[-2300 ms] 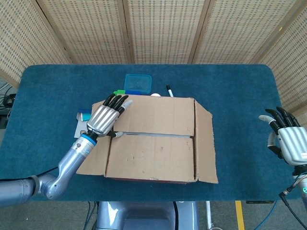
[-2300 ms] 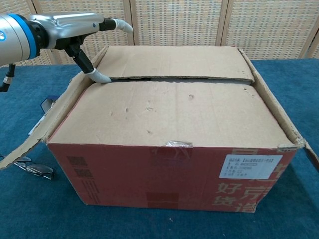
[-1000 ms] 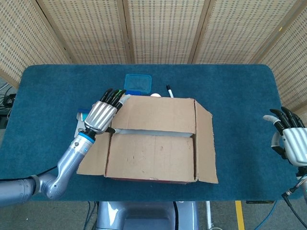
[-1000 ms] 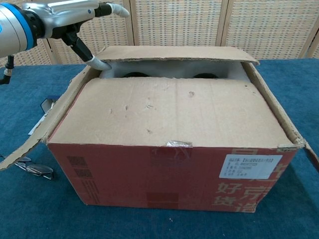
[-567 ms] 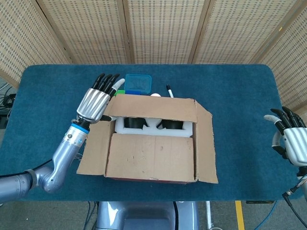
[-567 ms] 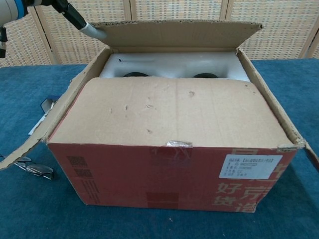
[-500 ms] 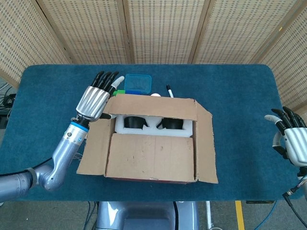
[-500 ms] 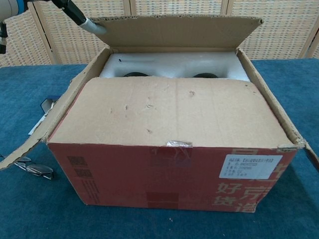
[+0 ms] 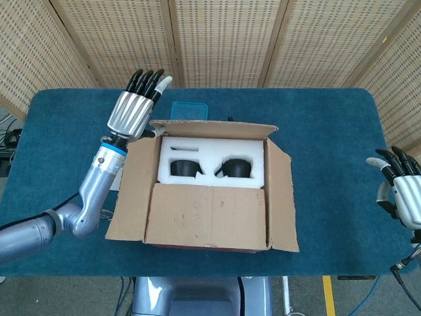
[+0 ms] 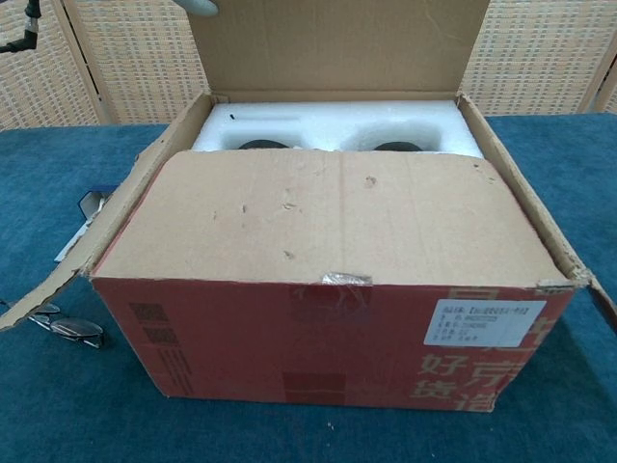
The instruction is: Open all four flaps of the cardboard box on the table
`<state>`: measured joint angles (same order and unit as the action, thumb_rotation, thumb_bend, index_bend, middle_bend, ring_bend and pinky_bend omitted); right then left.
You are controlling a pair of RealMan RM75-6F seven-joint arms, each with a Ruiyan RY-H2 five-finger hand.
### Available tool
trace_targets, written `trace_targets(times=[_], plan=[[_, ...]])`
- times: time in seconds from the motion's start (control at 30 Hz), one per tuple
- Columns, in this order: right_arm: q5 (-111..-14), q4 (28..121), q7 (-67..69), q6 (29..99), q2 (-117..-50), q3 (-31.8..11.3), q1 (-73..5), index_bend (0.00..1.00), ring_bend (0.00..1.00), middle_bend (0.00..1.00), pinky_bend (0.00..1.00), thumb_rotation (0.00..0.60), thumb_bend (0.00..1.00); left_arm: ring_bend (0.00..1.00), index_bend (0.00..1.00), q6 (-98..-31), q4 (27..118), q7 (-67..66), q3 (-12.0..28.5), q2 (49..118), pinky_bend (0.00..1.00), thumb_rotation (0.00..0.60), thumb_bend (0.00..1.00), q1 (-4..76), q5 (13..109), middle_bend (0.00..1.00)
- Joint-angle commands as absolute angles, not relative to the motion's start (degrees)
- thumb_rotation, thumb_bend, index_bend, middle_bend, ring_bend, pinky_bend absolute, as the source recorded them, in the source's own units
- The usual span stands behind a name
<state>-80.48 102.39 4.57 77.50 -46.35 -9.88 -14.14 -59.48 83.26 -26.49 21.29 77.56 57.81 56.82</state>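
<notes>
The cardboard box (image 9: 209,197) stands mid-table, red on its front side (image 10: 289,338). Its far flap (image 10: 337,43) is upright, seen edge-on from above (image 9: 210,126). My left hand (image 9: 135,110) is at that flap's left top corner, fingers stretched out, thumb against the edge. The near flap (image 9: 207,216) lies flat over the front half. The left flap (image 9: 130,191) and right flap (image 9: 281,197) splay outward. White foam (image 9: 210,155) with two dark round recesses shows inside. My right hand (image 9: 401,187) hangs far right, fingers apart, holding nothing.
A blue lidded container (image 9: 189,108) sits just behind the box. Glasses (image 10: 58,326) lie on the blue tablecloth (image 9: 329,131) at the box's left front corner, under the splayed left flap. Wicker screens close off the back.
My left hand has lifted and moved back, swinging the far flap from flat to upright and uncovering the foam. The right hand drifted slightly toward the table's right edge.
</notes>
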Motion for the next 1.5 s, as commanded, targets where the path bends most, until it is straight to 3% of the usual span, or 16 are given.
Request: trace_targets(times=[0.03,0.43,0.97,1.23,1.43,1.5], plan=[[-80.41,102.38,4.55,77.52,-46.27,-9.90,-14.08,0.22,0.00,0.14,0.12,0.600,0.88,0.00,0.00,-58.64,80.14,-27.81,21.88,79.29,0.00,0.518,0.19,59.66,55.69,0.00],[-80.18,102.31,5.06,77.66,-45.78,-9.97,-13.71,0.22,0.00,0.14,0.12,0.600,0.88,0.00,0.00,-57.31,70.30,-30.43,22.04,85.18,0.00,0.516,0.19,63.02,52.04,0.00],[-80.13,102.79,4.79,77.43,-45.73,-10.17,-13.85,0.22,0.00,0.14,0.12,0.600,0.88,0.00,0.00,-57.34,69.56,-31.02,22.10,83.80,0.00,0.516,0.19,62.67,50.63,0.00],[-80.09,103.35,4.28,77.89,-45.36,-10.25,-13.58,0.22,0.00,0.14,0.12,0.600,0.88,0.00,0.02,-56.34,74.52,-27.91,22.64,80.45,0.00,0.516,0.19,61.20,50.42,0.00],[-80.06,103.26,4.46,77.84,-45.46,-10.18,-13.49,0.22,0.00,0.14,0.12,0.600,0.88,0.00,0.16,-53.44,83.10,-26.02,21.49,74.95,0.00,0.519,0.23,58.84,49.50,0.00],[-80.08,103.14,4.50,77.57,-45.67,-10.10,-13.59,0.22,0.00,0.14,0.12,0.600,0.88,0.00,0.20,-52.83,86.37,-25.05,20.98,72.98,0.00,0.556,0.25,57.82,49.37,0.00]])
